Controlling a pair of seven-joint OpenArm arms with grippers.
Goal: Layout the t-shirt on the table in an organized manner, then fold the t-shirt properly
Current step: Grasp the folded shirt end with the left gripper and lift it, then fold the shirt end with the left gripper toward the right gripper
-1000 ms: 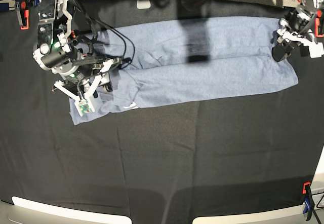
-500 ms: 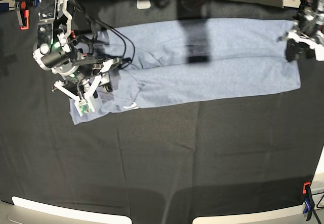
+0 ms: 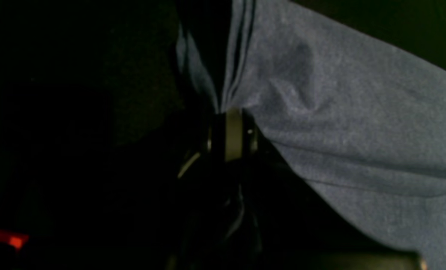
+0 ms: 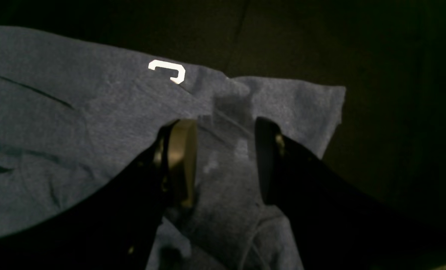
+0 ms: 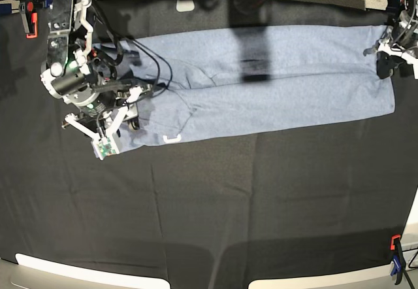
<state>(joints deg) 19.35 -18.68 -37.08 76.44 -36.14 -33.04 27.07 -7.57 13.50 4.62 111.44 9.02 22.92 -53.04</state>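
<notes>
The light blue-grey t-shirt [image 5: 274, 86] lies stretched in a long band across the far part of the black table [image 5: 209, 204]. At its right end my left gripper [image 5: 384, 70] is shut on the edge; the left wrist view shows the cloth [image 3: 339, 123] bunched into folds where the closed left gripper [image 3: 232, 112] pinches it. My right gripper [image 5: 134, 116] hovers open over the shirt's left end. In the right wrist view the gripper [image 4: 224, 150] spreads its fingers over the fabric [image 4: 76, 123], near a bit of white lettering [image 4: 166, 69].
An orange clamp [image 5: 29, 17] holds the far left corner; an orange and blue clamp [image 5: 395, 256] sits at the near right. Black cables [image 5: 153, 50] trail from the right arm over the shirt. A dark shadow [image 5: 251, 47] crosses the shirt. White blocks [image 5: 85, 279] line the near edge.
The left gripper closed on the shirt's right edge and pulled it rightward, stretching the shirt longer. The right arm shifted slightly left and stayed open.
</notes>
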